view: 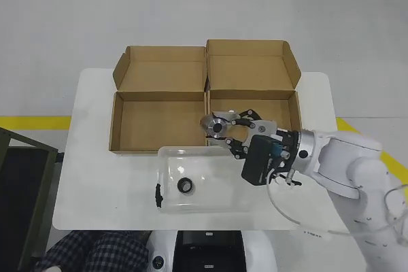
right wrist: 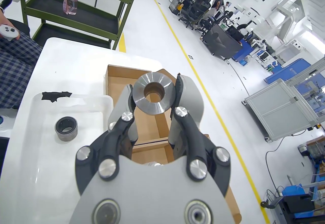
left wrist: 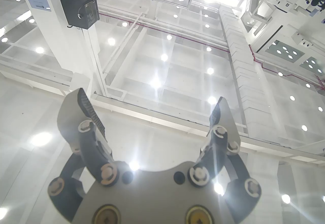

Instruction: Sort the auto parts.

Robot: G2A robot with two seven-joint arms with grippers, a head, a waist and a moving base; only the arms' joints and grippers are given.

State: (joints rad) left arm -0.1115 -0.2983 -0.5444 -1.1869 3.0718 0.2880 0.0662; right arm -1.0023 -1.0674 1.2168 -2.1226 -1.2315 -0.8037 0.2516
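Note:
My right gripper (view: 216,126) (right wrist: 153,98) is shut on a thick steel ring (right wrist: 154,96) (view: 214,124), held in the air above the seam between the two cardboard boxes. In the clear plastic tray (view: 173,158) (right wrist: 83,105) at the table's front lies a dark bearing ring (view: 185,185) (right wrist: 66,128), and a small black piece is stuck on the tray's left rim. My left gripper (left wrist: 152,105) is open with nothing between its fingers, pointing up at the ceiling.
Two open cardboard boxes stand at the back of the white table: left and right. A green shelf cart (right wrist: 76,4) stands beyond the table's left side.

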